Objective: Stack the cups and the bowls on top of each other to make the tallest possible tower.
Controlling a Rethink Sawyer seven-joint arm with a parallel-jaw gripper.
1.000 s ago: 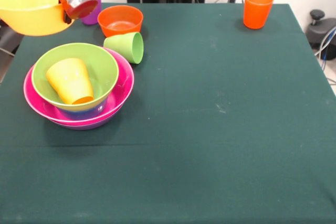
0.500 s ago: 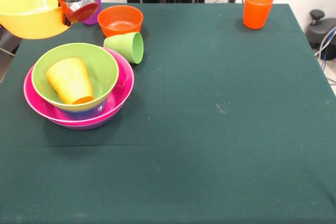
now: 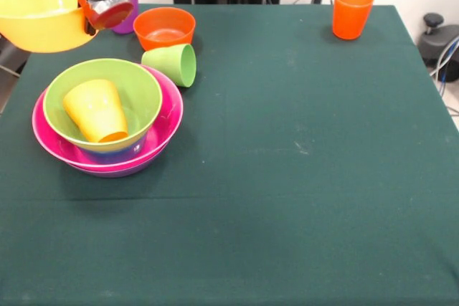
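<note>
Green tablecloth (image 3: 301, 177), half-built tower, bowl up in the air

Gripper (image 3: 92, 21) is clamped on the yellow bowl's (image 3: 36, 16) rim, lifted clear behind the tower (image 3: 104, 120), probably to drop on top; yellow cup (image 3: 95, 110) lies tipped inside its green bowl (image 3: 140, 91).

The upper left of the frame is crowded by the tower (image 3: 107, 123), the tipped light green cup (image 3: 172, 63), the orange bowl (image 3: 164, 27) and the raised yellow bowl (image 3: 39, 12), while an orange cup (image 3: 352, 11) stands alone upper right, leaving the centre, right and bottom of the table (image 3: 287, 198) open.
</note>
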